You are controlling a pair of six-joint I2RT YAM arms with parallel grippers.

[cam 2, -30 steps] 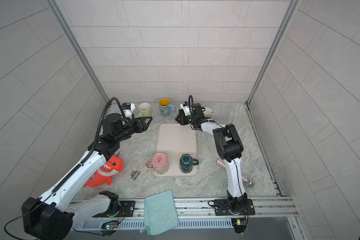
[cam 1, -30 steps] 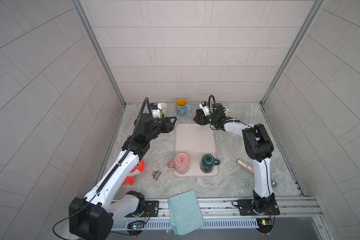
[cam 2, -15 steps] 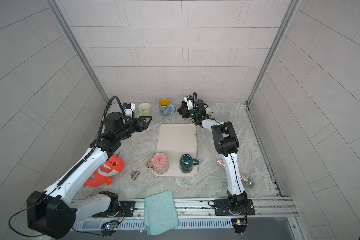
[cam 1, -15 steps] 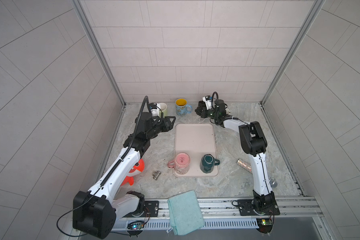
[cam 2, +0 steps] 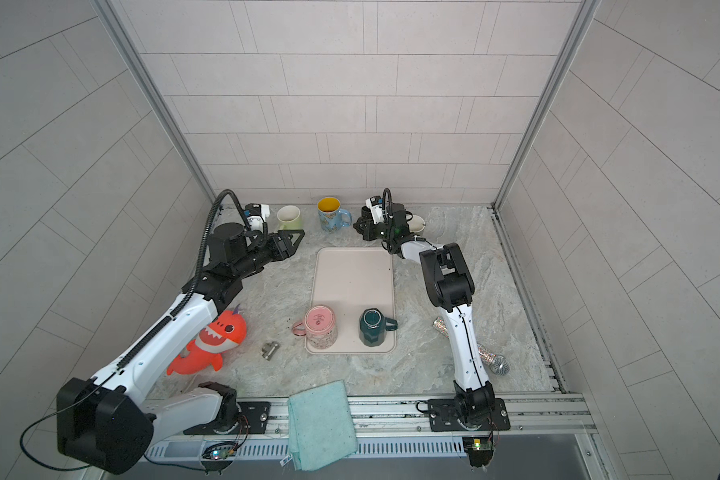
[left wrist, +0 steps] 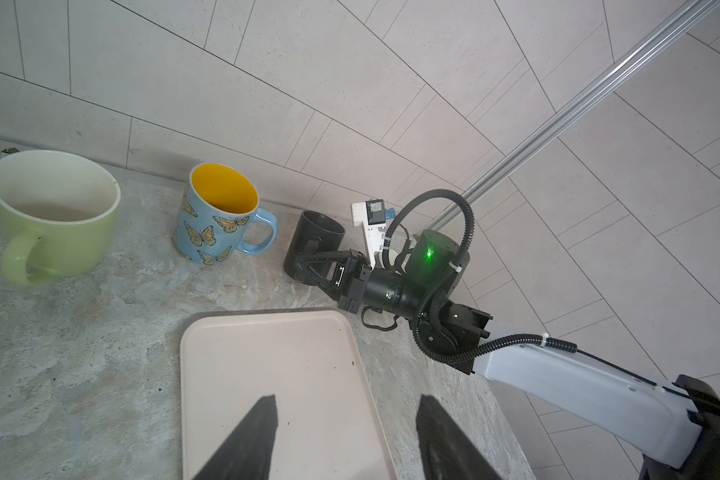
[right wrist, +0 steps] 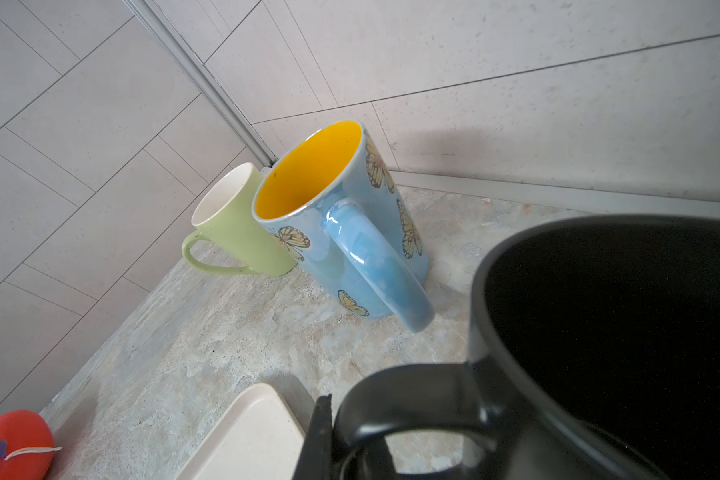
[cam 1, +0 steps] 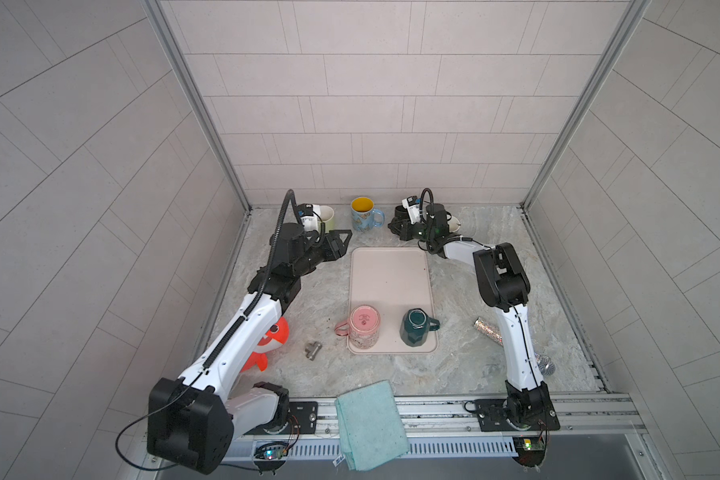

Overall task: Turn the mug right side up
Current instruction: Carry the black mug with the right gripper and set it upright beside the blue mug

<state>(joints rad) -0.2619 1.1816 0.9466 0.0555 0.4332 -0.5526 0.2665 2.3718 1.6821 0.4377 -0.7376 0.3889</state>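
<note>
The black mug [cam 1: 400, 214] [cam 2: 364, 214] stands mouth up at the back of the table, beside the blue butterfly mug [cam 1: 364, 214]. My right gripper [cam 1: 395, 227] [left wrist: 306, 266] is shut on its handle. In the right wrist view the handle loop [right wrist: 408, 399] sits at my gripper [right wrist: 337, 444], with the mug's dark opening [right wrist: 620, 324] beyond. My left gripper [cam 1: 345, 239] [left wrist: 346, 401] is open and empty, hovering over the back left corner of the tray [left wrist: 267, 374].
On the tray's [cam 1: 387, 274] front end a pink mug [cam 1: 364, 330] and a dark green mug [cam 1: 414, 332] stand upside down. A pale green mug [cam 1: 326, 216] and a white mug [cam 1: 454, 224] stand by the back wall. An orange shark toy [cam 2: 208, 340], a metal fitting [cam 1: 312, 350], a glittery microphone [cam 2: 491, 361] and a teal cloth [cam 1: 371, 422] lie nearer the front.
My right gripper has carried the black mug back from the tray's far edge toward the wall, its wrist turning. The left arm has hardly moved.
</note>
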